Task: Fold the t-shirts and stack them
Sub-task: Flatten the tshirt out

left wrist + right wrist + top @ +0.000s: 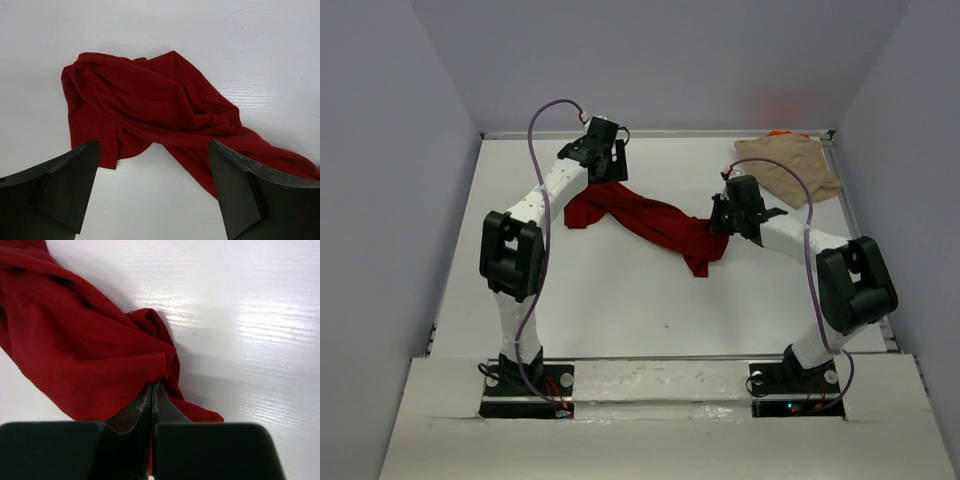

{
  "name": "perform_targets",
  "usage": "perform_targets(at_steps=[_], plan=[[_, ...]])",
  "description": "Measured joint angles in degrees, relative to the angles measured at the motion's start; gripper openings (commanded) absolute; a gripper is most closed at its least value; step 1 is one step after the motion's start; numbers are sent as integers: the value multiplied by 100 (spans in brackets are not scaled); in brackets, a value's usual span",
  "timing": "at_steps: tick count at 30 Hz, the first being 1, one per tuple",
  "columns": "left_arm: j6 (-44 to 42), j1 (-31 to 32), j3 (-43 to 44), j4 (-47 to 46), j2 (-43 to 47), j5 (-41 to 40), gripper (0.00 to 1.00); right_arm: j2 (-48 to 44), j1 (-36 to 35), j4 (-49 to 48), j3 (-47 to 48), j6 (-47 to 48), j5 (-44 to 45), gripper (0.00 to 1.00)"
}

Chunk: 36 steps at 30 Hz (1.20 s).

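A crumpled dark red t-shirt (pixel 650 222) lies stretched across the middle of the table, from under my left wrist to my right wrist. My left gripper (pixel 152 150) hangs open just above its left end (pixel 150 105), with red cloth and bare table showing between the fingers. My right gripper (pixel 153 385) is shut on a fold at the red shirt's (pixel 75 355) right end, its jaws pressed together with cloth pinched at their tips. A tan t-shirt (pixel 790 165) lies bunched in the far right corner. A sliver of orange cloth (pixel 780 133) peeks out behind it.
The white table (pixel 620 300) is ringed by grey walls, with a raised rim along the far edge (pixel 660 133). Both arm bases are bolted at the near edge.
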<state>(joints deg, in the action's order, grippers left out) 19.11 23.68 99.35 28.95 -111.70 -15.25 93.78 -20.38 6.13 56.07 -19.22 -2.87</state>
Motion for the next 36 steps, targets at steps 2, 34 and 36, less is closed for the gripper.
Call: perform_targets(at_steps=[2, 34, 36], plan=[[0, 2, -9, -7, 0, 0, 99, 0, 0, 76, 83, 33, 46, 0], [-9, -11, 361, 114, -341, 116, 99, 1303, 407, 1285, 2634, 483, 588, 52], [20, -17, 487, 168, -463, 109, 99, 1241, 407, 1261, 2583, 483, 564, 53]])
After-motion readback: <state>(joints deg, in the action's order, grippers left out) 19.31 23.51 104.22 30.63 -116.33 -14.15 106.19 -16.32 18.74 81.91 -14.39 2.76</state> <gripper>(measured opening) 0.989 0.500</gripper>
